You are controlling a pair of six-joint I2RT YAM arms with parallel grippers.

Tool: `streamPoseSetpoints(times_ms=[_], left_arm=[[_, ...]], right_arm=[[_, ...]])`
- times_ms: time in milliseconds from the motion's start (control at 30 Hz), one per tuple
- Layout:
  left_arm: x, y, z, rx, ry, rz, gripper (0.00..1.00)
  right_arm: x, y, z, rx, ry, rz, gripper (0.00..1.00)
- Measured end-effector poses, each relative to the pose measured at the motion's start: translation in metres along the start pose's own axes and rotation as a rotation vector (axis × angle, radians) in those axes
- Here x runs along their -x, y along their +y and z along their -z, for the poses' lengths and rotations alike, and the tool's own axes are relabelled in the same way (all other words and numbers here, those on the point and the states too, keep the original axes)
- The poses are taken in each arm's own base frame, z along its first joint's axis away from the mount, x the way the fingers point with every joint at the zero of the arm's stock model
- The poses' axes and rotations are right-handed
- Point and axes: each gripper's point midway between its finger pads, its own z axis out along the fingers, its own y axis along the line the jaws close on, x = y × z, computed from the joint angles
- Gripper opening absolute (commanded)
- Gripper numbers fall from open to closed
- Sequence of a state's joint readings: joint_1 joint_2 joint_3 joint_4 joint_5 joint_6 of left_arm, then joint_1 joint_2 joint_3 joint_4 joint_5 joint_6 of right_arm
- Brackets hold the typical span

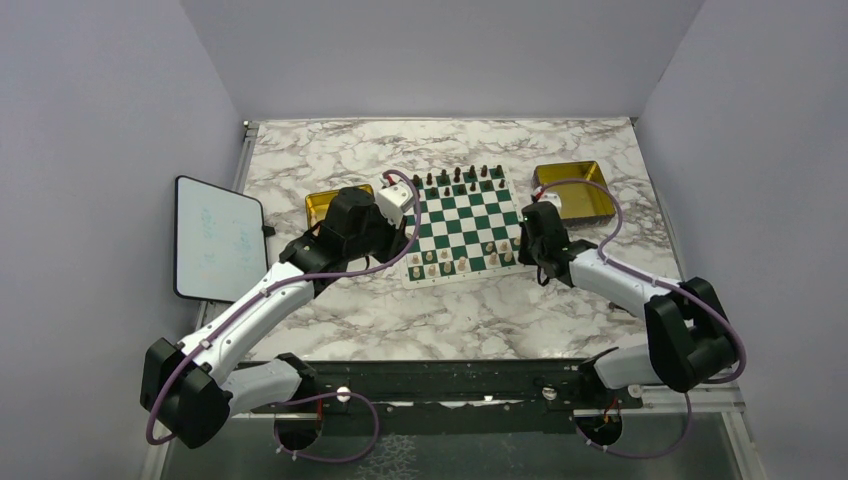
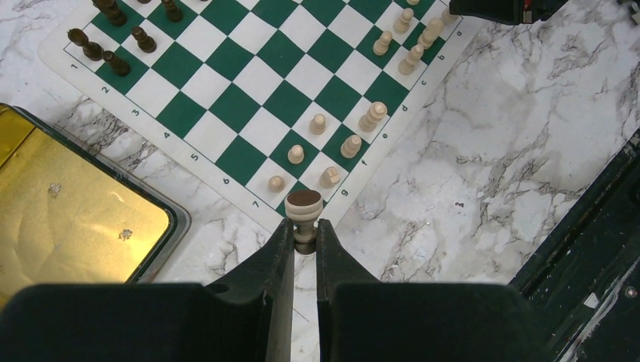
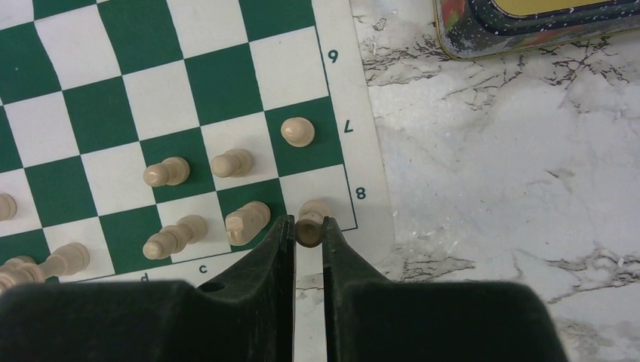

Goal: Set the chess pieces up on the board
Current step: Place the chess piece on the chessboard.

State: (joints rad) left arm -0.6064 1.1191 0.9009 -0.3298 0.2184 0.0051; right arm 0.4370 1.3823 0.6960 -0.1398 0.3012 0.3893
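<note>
My left gripper (image 2: 304, 226): narrow, pinching the left-held piece (image 2: 304, 210) high in the air, by the middle of the board's left edge.
My right gripper (image 3: 308, 223): narrow, clamped on the right-held piece (image 3: 312, 210) at the board's near-right corner, on the white square beside numeral 8.
Hidden, left wrist: my fingers cover the lower end of the left-held piece and the board's corner behind it; the piece is well clear of the board.
Hidden, right wrist: my fingers flank the right-held piece's darker end; chess pieces (image 3: 230, 162) along the board's near edge run off the frame's left side.
Hidden, top view: both fingertip pairs sit under my wrists; the chess pieces are too small to tell apart.
Axis, left-held piece: runs along my fingers, a dark round end face pointing toward the board's middle; head or base, I cannot tell.
Axis, right-held piece: cream end toward the board's middle, dark end between my fingers; upright or tilted, unclear.
Dark pieces (image 2: 89, 47): on the board's far rows.
Gold tray (image 2: 75, 219): on the bench (image 2: 483, 151), just beside the board's left edge.
</note>
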Motion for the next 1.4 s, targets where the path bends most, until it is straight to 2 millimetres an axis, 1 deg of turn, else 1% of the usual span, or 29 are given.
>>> streamPoseSetpoints(times_ms=[333,833,1067,1267,1333,1400], left_arm=[[0.000,0.000,0.000,0.000,0.000,-0.002,0.05],[-0.002,0.000,-0.003,-0.004,0.007,-0.001,0.05],[-0.003,-0.002,-0.005,-0.020,0.012,0.001,0.05],[-0.003,-0.004,-0.005,-0.027,0.012,0.001,0.05],[-0.003,-0.004,-0.005,-0.027,0.012,0.000,0.05],[-0.003,-0.004,-0.005,-0.027,0.012,0.000,0.05]], right_arm=[[-0.009,-0.002,-0.009,-0.015,0.030,0.007,0.09],[-0.008,-0.002,-0.011,-0.015,0.029,0.011,0.09],[-0.002,0.001,-0.013,-0.014,0.027,0.011,0.09],[0.013,0.006,-0.011,-0.006,0.007,0.007,0.10],[0.014,0.007,-0.011,-0.006,0.008,0.007,0.10],[0.011,0.006,-0.012,-0.011,0.019,0.011,0.10]])
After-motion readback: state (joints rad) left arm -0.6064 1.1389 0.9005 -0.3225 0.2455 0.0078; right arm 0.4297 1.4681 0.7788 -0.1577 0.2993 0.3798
